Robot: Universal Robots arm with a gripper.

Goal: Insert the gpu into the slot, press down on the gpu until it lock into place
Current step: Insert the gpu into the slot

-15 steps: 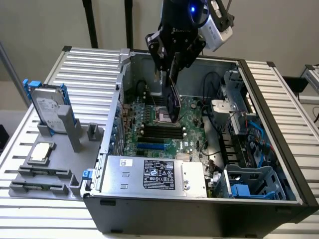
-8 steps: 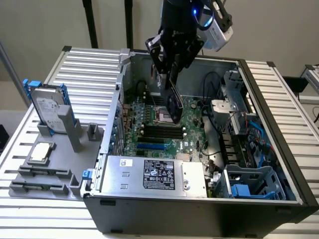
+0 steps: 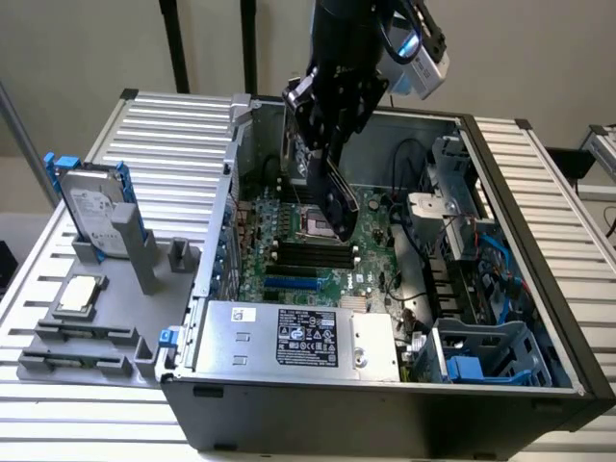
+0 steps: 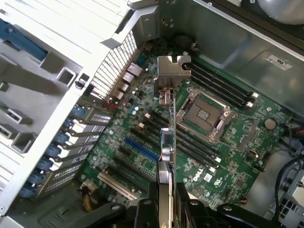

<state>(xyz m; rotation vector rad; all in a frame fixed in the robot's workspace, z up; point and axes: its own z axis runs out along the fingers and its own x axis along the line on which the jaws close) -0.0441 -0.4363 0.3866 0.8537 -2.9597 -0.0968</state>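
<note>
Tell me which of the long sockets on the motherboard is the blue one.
It is the slot between the black memory strips and the cream slot; it alone is bright blue. The end effector holds the card above the board.

Arm (image 3: pixel 348 34) hangs down from above, over the back half of the case (image 3: pixel 385 419), its dark wrist block tipped a little toward the exterior view's left. Gripper (image 3: pixel 323 166) points down into the case. The jaws are clamped on the gpu (image 3: pixel 340 207) (pinched across its thin faces, with the card hanging below them), so they sit only partly closed. In the wrist view, the two dark fingers (image 4: pixel 142 212) sit on either side of the card's edge, holding it upright and edge-on.
</note>
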